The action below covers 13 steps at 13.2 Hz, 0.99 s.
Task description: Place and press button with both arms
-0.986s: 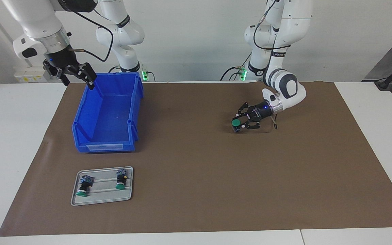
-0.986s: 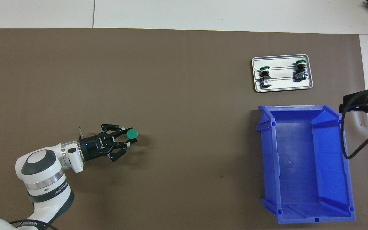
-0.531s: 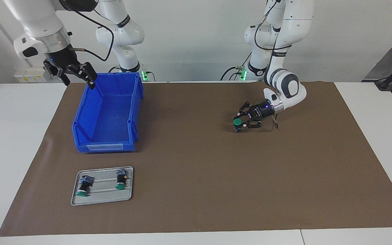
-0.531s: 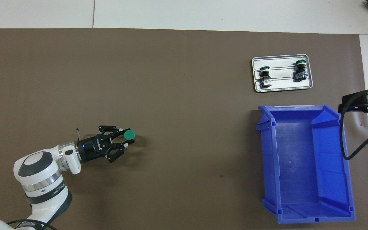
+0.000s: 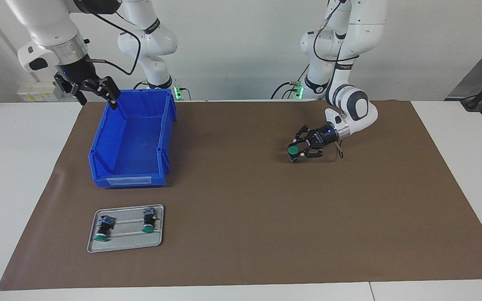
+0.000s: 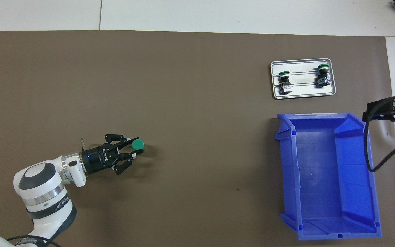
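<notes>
The button (image 5: 293, 149) (image 6: 138, 144) has a round green cap on a dark body and stands upright, cap upward, low at the brown mat toward the left arm's end of the table. My left gripper (image 5: 294, 153) (image 6: 135, 151) reaches in almost level and is shut on the button's body below the cap. I cannot tell whether its base touches the mat. My right gripper (image 5: 97, 98) (image 6: 387, 118) hangs open and holds nothing, in the air beside the blue bin's corner farthest from the robots.
An open blue bin (image 5: 98, 146) (image 6: 288, 171) sits toward the right arm's end. Farther from the robots than the bin lies a grey tray (image 5: 157, 240) (image 6: 333, 91) with two other green-capped buttons on their sides. A brown mat (image 5: 241, 217) covers the table.
My left gripper has drawn back a little toward its own arm's end, taking the button along. The right gripper has barely shifted.
</notes>
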Tool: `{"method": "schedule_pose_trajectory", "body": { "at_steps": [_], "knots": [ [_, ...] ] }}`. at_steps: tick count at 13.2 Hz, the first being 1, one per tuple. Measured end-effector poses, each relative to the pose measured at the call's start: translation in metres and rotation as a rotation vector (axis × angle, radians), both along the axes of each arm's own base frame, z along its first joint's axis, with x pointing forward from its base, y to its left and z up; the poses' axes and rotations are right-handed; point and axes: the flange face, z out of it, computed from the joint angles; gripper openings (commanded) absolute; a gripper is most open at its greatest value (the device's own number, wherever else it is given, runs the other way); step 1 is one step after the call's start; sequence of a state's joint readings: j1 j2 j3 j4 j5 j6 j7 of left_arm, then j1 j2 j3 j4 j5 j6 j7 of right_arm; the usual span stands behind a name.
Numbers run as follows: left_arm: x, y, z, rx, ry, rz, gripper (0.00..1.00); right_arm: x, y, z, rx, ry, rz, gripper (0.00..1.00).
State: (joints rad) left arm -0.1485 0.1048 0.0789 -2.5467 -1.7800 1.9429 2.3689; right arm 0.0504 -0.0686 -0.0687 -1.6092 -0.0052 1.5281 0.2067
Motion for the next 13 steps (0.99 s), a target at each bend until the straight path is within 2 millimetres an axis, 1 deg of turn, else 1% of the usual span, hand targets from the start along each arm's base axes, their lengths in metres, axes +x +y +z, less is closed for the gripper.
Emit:
{"method": "schedule_pose_trajectory", "body": {
  "at_steps": [1,3,4,7,10,13],
  "knots": [
    [0.0,0.0,0.0,0.001,0.0,0.0,0.47,0.0,0.0,0.0,0.0,0.0,0.0,1.0],
    [0.0,0.001,-0.001,0.005,0.002,0.004,0.7,0.0,0.0,0.0,0.0,0.0,0.0,1.0],
    [0.0,0.002,-0.001,0.009,0.003,0.005,0.79,0.0,0.0,0.0,0.0,0.0,0.0,1.0],
    [0.0,0.004,-0.003,0.028,0.007,0.017,0.84,0.0,0.0,0.0,0.0,0.0,0.0,1.0],
    [0.005,0.009,-0.001,0.056,0.028,0.044,0.84,0.0,0.0,0.0,0.0,0.0,0.0,1.0],
    [0.011,0.012,0.012,0.109,0.049,0.05,0.83,0.0,0.0,0.0,0.0,0.0,0.0,1.0]
  ]
}}
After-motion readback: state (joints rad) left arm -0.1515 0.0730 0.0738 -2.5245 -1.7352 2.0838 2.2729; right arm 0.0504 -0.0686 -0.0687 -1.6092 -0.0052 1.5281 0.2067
